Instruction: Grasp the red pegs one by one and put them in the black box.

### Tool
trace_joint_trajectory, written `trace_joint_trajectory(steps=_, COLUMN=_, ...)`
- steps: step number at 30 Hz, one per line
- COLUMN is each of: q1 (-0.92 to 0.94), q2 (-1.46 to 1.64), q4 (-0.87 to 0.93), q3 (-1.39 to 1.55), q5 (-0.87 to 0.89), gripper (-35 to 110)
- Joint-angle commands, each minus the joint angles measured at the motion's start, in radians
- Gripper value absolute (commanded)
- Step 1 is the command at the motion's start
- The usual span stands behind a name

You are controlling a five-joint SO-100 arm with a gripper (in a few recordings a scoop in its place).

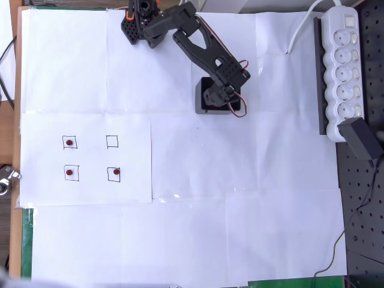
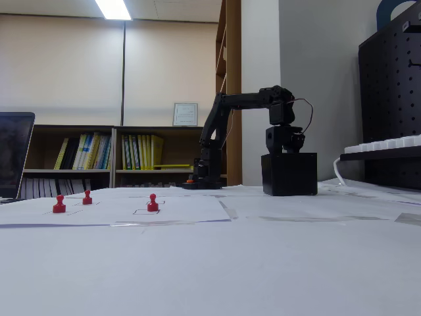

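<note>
Three red pegs (image 1: 69, 143) (image 1: 69, 173) (image 1: 115, 172) stand in drawn squares on a white sheet at the left of the overhead view. In the fixed view they show as small red pegs (image 2: 59, 204) (image 2: 87, 197) (image 2: 152, 202) at the left. The black box (image 1: 199, 97) (image 2: 289, 174) sits right of centre near the back. The black arm reaches out from its base, and my gripper (image 1: 217, 95) (image 2: 285, 143) points down just over the box's opening. The wrist hides the fingers, so I cannot tell whether they are open or hold anything.
A fourth drawn square (image 1: 112, 141) holds no peg. A white power strip (image 1: 342, 66) and a black adapter (image 1: 360, 139) lie along the right edge, beside a black pegboard (image 1: 363, 210). A laptop (image 2: 13, 155) stands at the far left.
</note>
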Motion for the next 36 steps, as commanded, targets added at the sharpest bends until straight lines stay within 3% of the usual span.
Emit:
trace_joint_trajectory(steps=1, q1=-0.034, q2=-0.112, q4=0.094, q3=0.222, q5=-0.023, gripper=18)
trace_joint_trajectory(steps=6, q1=-0.003, q2=-0.364, q4=0.118, q3=0.380, q5=-0.017, gripper=19)
trace_joint_trajectory(steps=10, q1=0.160, q2=-0.591, q4=0.057, q3=0.094, q5=0.143, gripper=18)
trace_joint_trajectory(steps=12, q1=0.307, q2=-0.707, q4=-0.095, q3=-0.207, q5=0.236, gripper=19)
trace_joint_trajectory(steps=17, q1=0.746, q2=-0.871, q4=-0.842, q3=-0.980, q5=0.532, gripper=19)
trace_joint_trajectory(steps=23, q1=0.937, q2=-0.491, q4=-1.526, q3=-1.134, q5=0.586, gripper=18)
trace_joint_trajectory(steps=31, q1=0.973, q2=-0.153, q4=-1.876, q3=-1.037, q5=0.485, gripper=18)
trace_joint_trajectory(steps=36, q1=0.980, q2=-0.026, q4=-1.942, q3=-0.946, q5=0.437, gripper=17)
